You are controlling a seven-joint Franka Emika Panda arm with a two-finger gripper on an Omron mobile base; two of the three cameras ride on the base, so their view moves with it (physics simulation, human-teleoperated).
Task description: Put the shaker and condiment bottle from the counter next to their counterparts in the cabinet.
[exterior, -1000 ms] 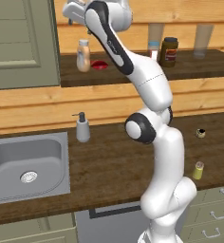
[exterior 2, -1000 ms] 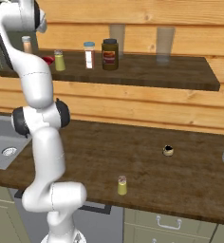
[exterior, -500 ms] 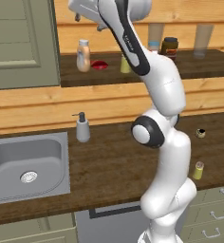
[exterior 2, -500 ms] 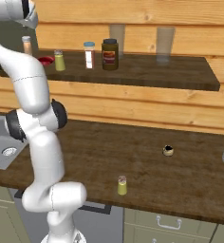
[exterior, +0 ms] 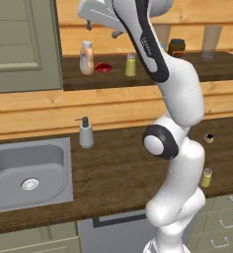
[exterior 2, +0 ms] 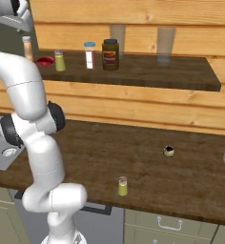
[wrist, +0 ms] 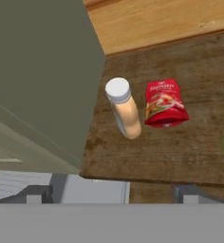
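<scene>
Nearest my cameras, the shaker (exterior 2: 122, 186) stands upright near the front edge of the counter (exterior 2: 133, 157), at about 5 o'clock in the left base view (exterior: 206, 177). A small dark round item (exterior 2: 168, 151) sits further back on the counter, well apart from it. At 9 o'clock in the left base view I see the steel sink (exterior: 19, 168), with the grey pump dispenser (exterior: 85, 133) just behind its right corner.

Further back, on the cabinet shelf (exterior 2: 148, 71), the condiment bottle (exterior: 87, 58) stands upright just beside the red packet (exterior: 103, 67), next to the grey-green door (exterior: 19, 44). In the hand view the bottle (wrist: 123, 113) is at centre and the packet (wrist: 164, 103) at its 3 o'clock. The second shaker (exterior: 131, 65) stands to the right of these, then a white blue-capped bottle (exterior 2: 89, 55) and a dark brown jar (exterior 2: 110, 55).

The gripper (exterior: 102, 30) hangs above the bottle, released and wide, grasping nothing.
</scene>
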